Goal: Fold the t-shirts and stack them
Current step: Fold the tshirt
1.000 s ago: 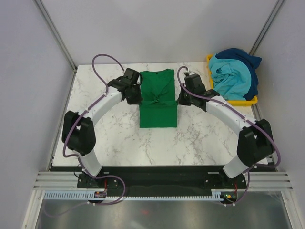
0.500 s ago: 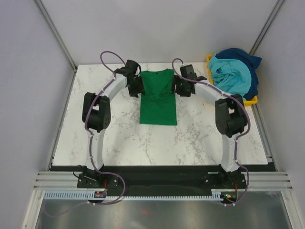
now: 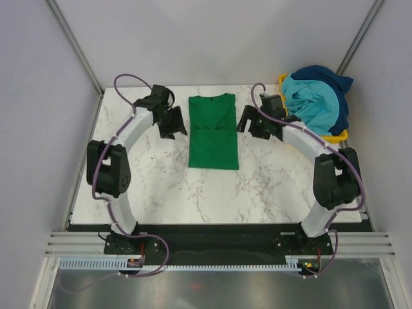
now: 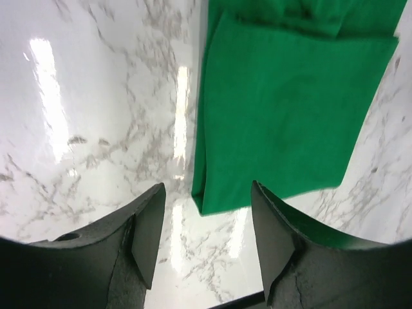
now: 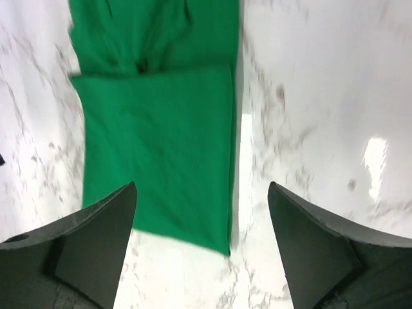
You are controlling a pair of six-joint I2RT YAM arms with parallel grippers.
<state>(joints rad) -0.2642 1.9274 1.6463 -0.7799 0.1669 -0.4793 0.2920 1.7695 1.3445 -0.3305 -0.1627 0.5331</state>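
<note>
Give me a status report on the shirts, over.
Left pincer open, right pincer open, both empty, flanking the green shirt. Shirt flat on table, partly folded. Turquoise shirt and blue shirt heaped in yellow bin. Nothing in the way.

tool (image 4: 206, 235): open, empty | green t-shirt (image 4: 283, 116): folded flat | marble table (image 4: 96, 96)

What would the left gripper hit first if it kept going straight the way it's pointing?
Most likely the green t-shirt: in the left wrist view its corner lies between the open fingers of the left gripper. Depth is unclear, so it could land on the table beside that edge.
</note>
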